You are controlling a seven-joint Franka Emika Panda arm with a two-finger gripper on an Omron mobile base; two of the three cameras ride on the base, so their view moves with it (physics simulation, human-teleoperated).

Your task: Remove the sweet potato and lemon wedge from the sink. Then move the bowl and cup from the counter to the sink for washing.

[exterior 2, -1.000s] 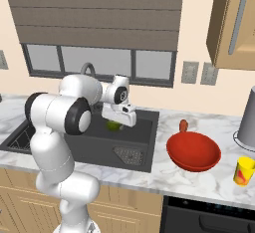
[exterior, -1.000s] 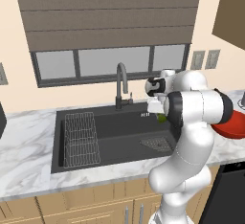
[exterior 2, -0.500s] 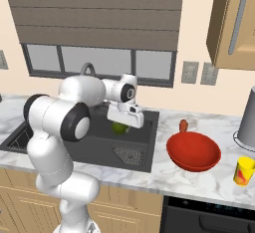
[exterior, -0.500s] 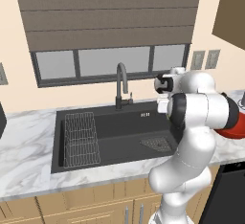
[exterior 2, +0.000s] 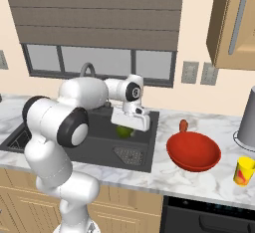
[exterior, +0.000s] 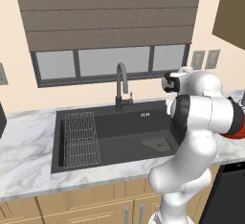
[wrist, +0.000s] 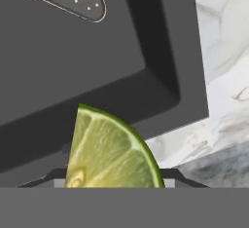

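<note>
My gripper (exterior 2: 130, 122) is shut on the yellow-green lemon wedge (exterior 2: 124, 131), which hangs above the right end of the dark sink (exterior 2: 94, 145). In the hand view the lemon wedge (wrist: 112, 151) sits cut face up between my jaws, over the sink's (wrist: 73, 66) right wall and the marble counter beyond it. The small orange-red sweet potato (exterior 2: 184, 125) lies on the counter just behind the wide red bowl (exterior 2: 193, 151). The yellow cup (exterior 2: 244, 170) stands upright at the far right. A sliver of the bowl (exterior: 235, 133) shows behind my arm.
A dark arched faucet (exterior: 121, 82) rises behind the basin. A wire rack (exterior: 81, 139) lies at its left end and a drain grate (exterior: 157, 144) in its right front corner. A tall grey pot (exterior 2: 247, 117) stands at the counter's far right.
My arm has swung to the right with the lemon wedge in the gripper, from over the middle of the basin to over its right end. The bowl, cup and sweet potato have stayed put.
</note>
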